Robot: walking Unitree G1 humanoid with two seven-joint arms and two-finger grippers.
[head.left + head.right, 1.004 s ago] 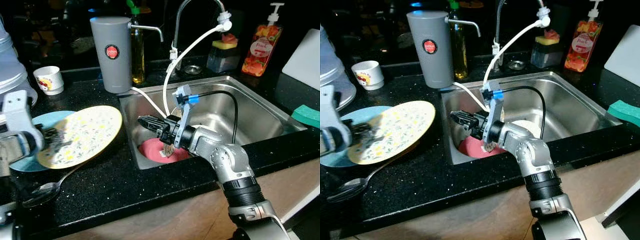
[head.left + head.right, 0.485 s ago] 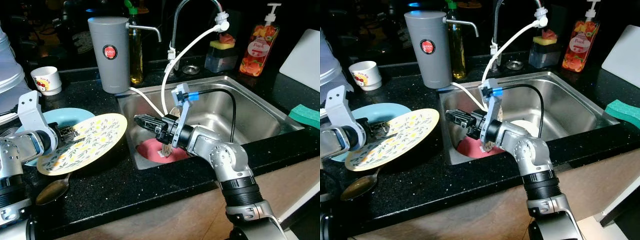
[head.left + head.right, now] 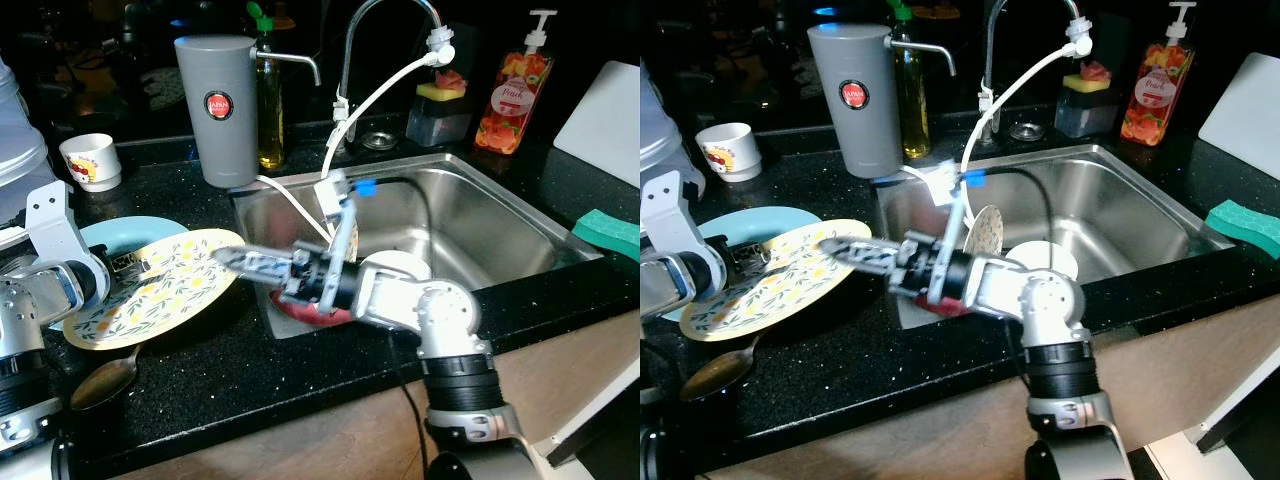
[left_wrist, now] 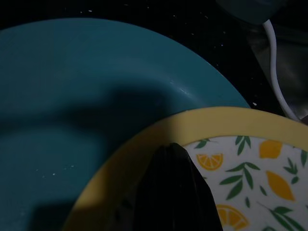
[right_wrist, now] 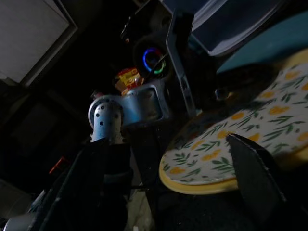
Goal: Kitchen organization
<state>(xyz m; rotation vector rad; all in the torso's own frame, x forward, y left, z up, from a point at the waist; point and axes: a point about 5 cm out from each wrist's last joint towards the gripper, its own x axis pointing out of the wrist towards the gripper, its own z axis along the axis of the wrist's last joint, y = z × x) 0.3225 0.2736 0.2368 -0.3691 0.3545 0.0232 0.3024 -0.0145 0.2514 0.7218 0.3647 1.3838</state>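
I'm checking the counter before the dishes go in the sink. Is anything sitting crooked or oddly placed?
Yes. The yellow lemon plate sits tilted, its far side propped on the blue plate, with the left gripper clamped on its rim. A spoon lies partly under its near edge. The right gripper reaches over it, open.

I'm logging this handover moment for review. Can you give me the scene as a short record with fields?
setting: black speckled counter beside a steel sink
left end effector: shut on the lemon-patterned plate, holding it tilted over the blue plate
right end effector: open, reaching across from the sink to the lemon-patterned plate's near rim
in sink: red plate, white dish
on counter: spoon, grey jug, small cup, green sponge
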